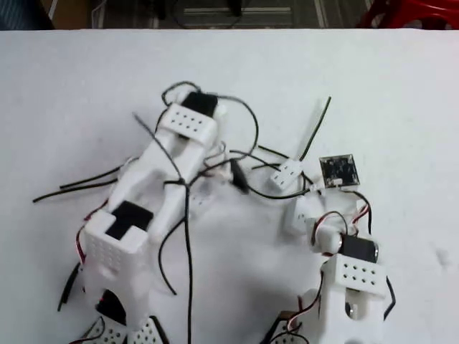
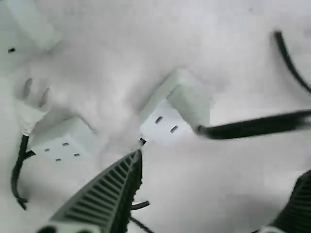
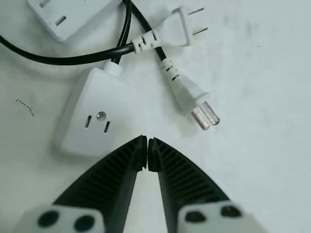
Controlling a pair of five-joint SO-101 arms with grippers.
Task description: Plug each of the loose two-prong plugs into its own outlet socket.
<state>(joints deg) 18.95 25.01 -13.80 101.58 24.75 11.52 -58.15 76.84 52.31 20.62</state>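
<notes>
Lying loose on a white table [image 1: 401,93], all but one of the plugs are still out of the sockets, and the main risks come from the clutter around them. Seen from the right wrist, two flat-pin plugs rest close together, their necks nearly touching. Black cords [image 3: 73,59] run just beside them, past a socket block [image 3: 92,116]. A grab at either plug could catch its neighbour or a cord and drag the block out of line. The blocks look light and unanchored, so pushing pins in with one arm would likely shove a block away unless the other arm steadies it.

The right gripper [image 3: 146,144] hangs over the near edge of the socket block. Its fingers [image 3: 116,179] are pressed together tip to tip, holding nothing.

The left gripper [image 2: 221,167] has its fingers [image 2: 116,189] wide apart and empty, poised above a second socket block [image 2: 167,124] with a thick-corded plug seated in its face. One fingertip sits close to that block's slotted face; whether it touches is unclear. Another plug [image 2: 30,109] lies just beside a third socket block [image 2: 63,141].
</notes>
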